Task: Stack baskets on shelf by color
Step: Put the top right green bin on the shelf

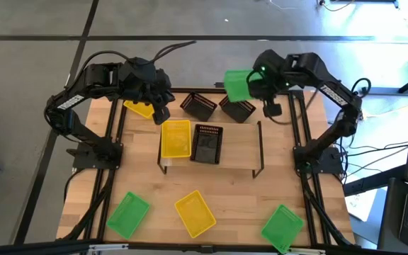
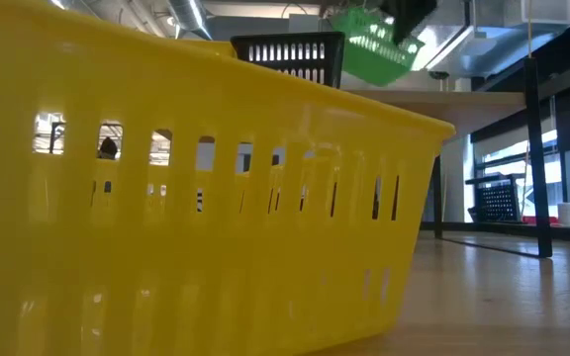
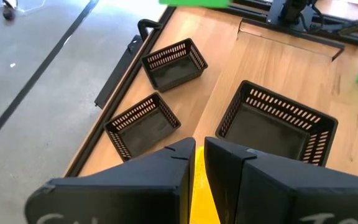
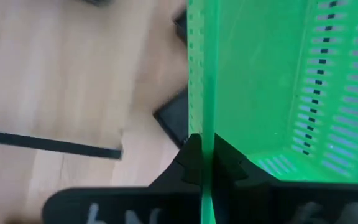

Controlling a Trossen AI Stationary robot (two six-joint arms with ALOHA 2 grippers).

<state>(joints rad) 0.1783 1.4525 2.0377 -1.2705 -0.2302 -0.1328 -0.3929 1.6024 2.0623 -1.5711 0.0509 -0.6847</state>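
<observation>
Baskets, nine in all, catalogued from the grippers outward; right gripper (image 4: pixel 202 163), clenched on the wall of a green basket (image 1: pixel 236 85), holds that basket in the air above the far edge of the table, past the shelf's far side; in the low view the same basket hangs tilted near the top of the picture.
Left gripper (image 3: pixel 199 155), shut and empty, hangs well above a yellow basket's far end; this basket rests on the shelf (image 1: pixel 241 138), at its left end.
Black basket (image 1: pixel 207 144): on the shelf, just beside the yellow one, toward the middle; the shelf's right part bare wood.
Two more black baskets (image 1: pixel 197 106) and (image 1: pixel 237 109): on the table just behind the shelf, side by side, near each other but apart.
Second yellow basket (image 1: pixel 139 108): on the table at the far left, partly hidden under the left arm.
Third yellow basket (image 1: pixel 195 212): near edge of the table, middle, set askew; fills most of the low view.
Green basket (image 1: pixel 128 214): near edge, left of that yellow one; another green basket (image 1: pixel 282 227): near edge, right; all three well apart.
Table (image 1: pixel 239 198): light wood with black rails.
</observation>
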